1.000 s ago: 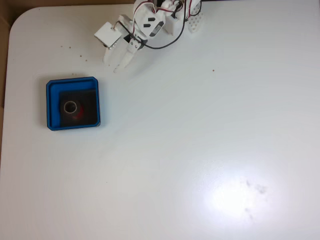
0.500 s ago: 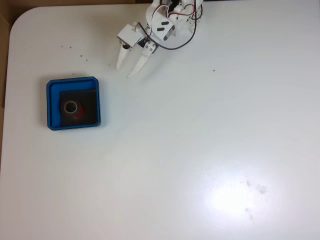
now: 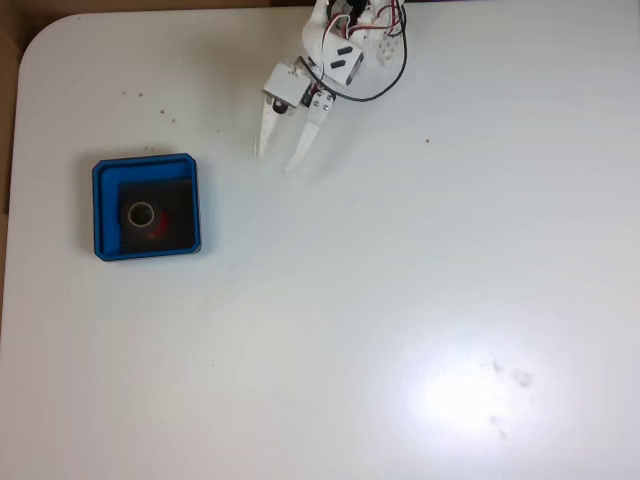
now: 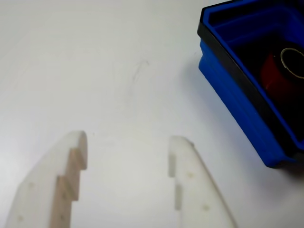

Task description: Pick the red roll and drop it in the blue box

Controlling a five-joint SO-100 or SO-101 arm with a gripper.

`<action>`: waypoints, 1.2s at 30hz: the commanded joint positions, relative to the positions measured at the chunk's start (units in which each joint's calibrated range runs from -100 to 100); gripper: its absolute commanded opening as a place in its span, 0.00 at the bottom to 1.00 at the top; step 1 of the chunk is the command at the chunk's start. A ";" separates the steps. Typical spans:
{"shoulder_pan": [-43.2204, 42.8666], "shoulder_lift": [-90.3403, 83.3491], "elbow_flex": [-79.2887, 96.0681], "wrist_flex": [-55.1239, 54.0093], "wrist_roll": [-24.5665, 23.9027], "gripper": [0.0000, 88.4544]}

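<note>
The red roll (image 3: 146, 218) lies inside the blue box (image 3: 109, 172) on its black floor, at the left of the fixed view. In the wrist view the roll (image 4: 276, 72) shows in the box (image 4: 236, 103) at the upper right. My white gripper (image 3: 279, 160) hangs open over bare table near the top centre of the fixed view, to the right of and above the box, holding nothing. Both pale fingers rise from the bottom edge of the wrist view, with my gripper (image 4: 129, 139) apart from the box.
The white table (image 3: 400, 300) stretches wide to the right and front of the box. Its rounded far-left corner (image 3: 45, 35) borders a brown floor. A glare patch (image 3: 470, 395) lies at the lower right, and small dark specks (image 3: 150, 100) dot the surface near the far edge.
The arm has swung to the right, away from the box, and the gripper's fingers are spread as before. The red roll stays in the blue box.
</note>
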 commanded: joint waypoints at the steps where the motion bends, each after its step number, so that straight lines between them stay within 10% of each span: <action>1: -6.43 -0.68 0.90 -1.54 0.03 0.18; 20: -36.32 -0.68 0.90 -1.54 0.38 0.18; 36: -37.40 -6.53 0.90 -1.37 0.12 0.11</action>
